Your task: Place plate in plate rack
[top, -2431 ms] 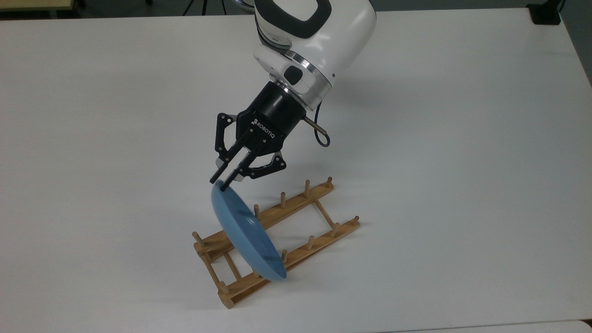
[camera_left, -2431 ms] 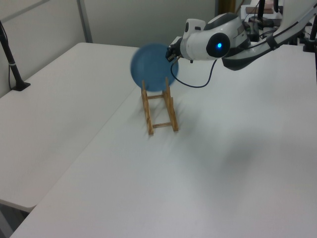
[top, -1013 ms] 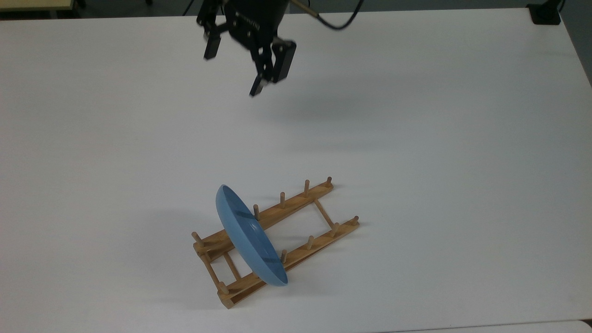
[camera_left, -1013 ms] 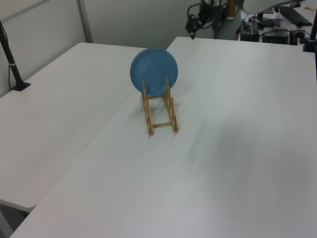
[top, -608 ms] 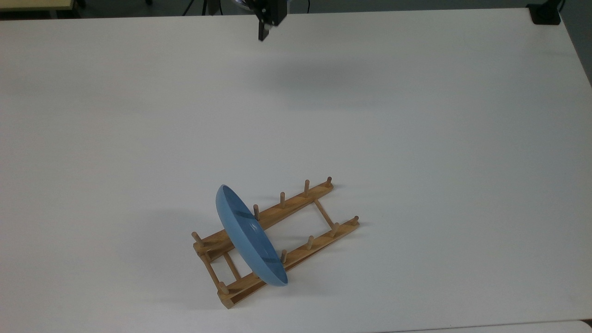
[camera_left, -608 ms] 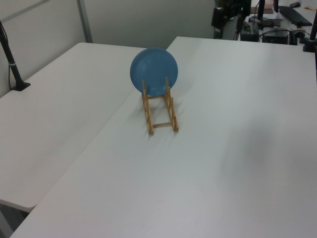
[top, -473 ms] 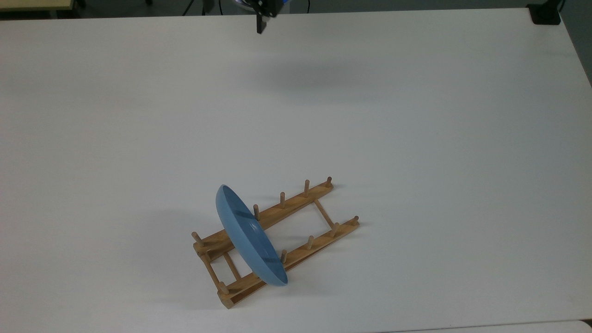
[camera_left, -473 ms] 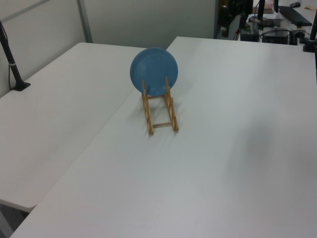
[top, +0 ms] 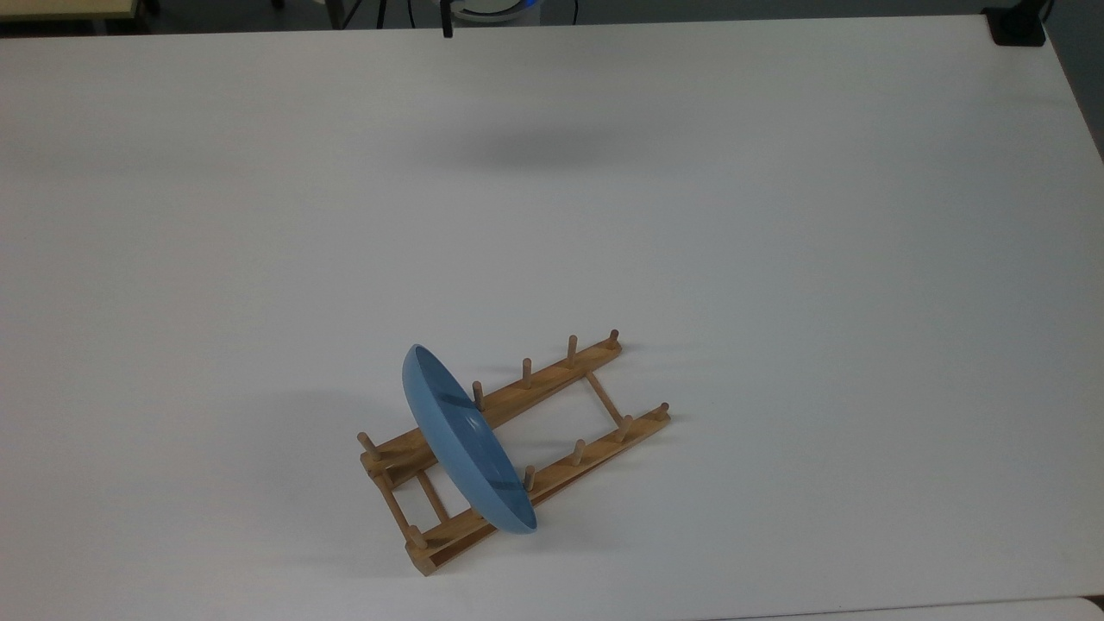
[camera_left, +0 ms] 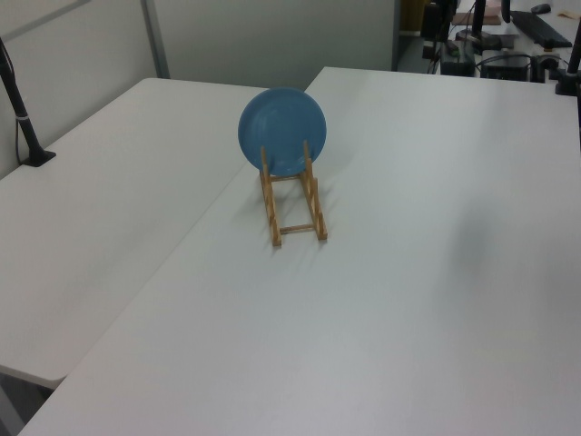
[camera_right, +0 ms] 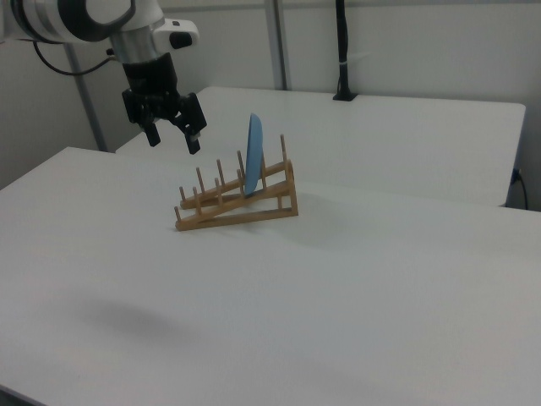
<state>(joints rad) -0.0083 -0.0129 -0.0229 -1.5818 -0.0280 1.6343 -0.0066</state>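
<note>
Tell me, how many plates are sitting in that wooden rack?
1. The blue plate stands on edge between pegs near the top view's left end of the plate rack, leaning slightly. The other slots are free.

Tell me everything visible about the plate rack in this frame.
The plate rack looks like light-brown wood: two long parallel rails joined by thin crossbars, with short upright pegs along each rail. It sits on the white table, running diagonally in the top view; in the right view one end stands higher than the other. A light-blue plate stands on edge between its pegs near one end, leaning slightly. The end effector hangs open, apart from it.
</note>
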